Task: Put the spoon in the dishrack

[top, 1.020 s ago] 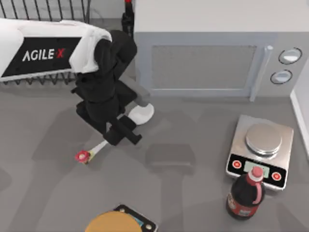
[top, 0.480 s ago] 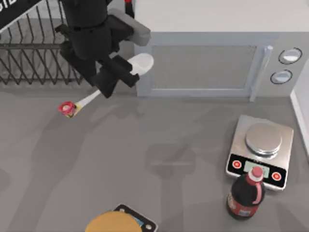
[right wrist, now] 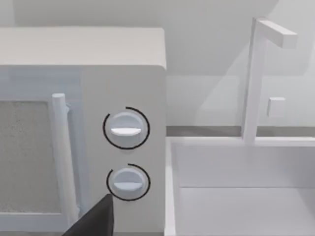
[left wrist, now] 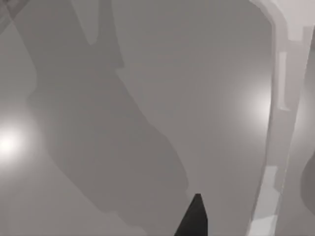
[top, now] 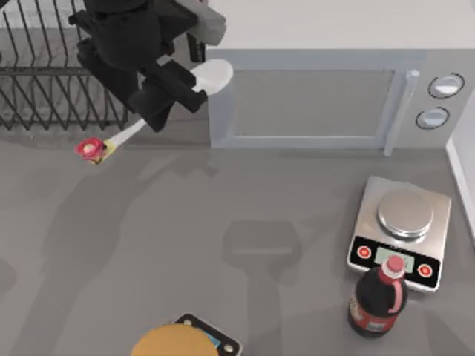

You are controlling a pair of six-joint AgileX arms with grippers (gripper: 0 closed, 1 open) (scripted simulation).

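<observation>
In the top view my left gripper (top: 169, 95) is shut on the spoon (top: 210, 77), holding it in the air by the middle of its handle. The white bowl points toward the microwave, and the red-and-yellow knob (top: 92, 149) hangs over the table just in front of the dishrack (top: 52, 81). The black wire rack stands at the back left, partly behind my arm. A dark fingertip (left wrist: 193, 219) shows in the left wrist view above grey table. My right arm is parked off to the right; a dark fingertip (right wrist: 93, 220) shows in its wrist view.
A white microwave (top: 319, 96) stands at the back, just right of the rack. A kitchen scale (top: 401, 231) and a dark red bottle (top: 378, 297) sit at the right. An orange round object (top: 174, 343) lies at the front edge. A white sink (right wrist: 241, 187) is beside the microwave.
My left gripper has lifted the spoon off the table and carried it back and to the left, toward the dishrack. The arm now covers less of the rack.
</observation>
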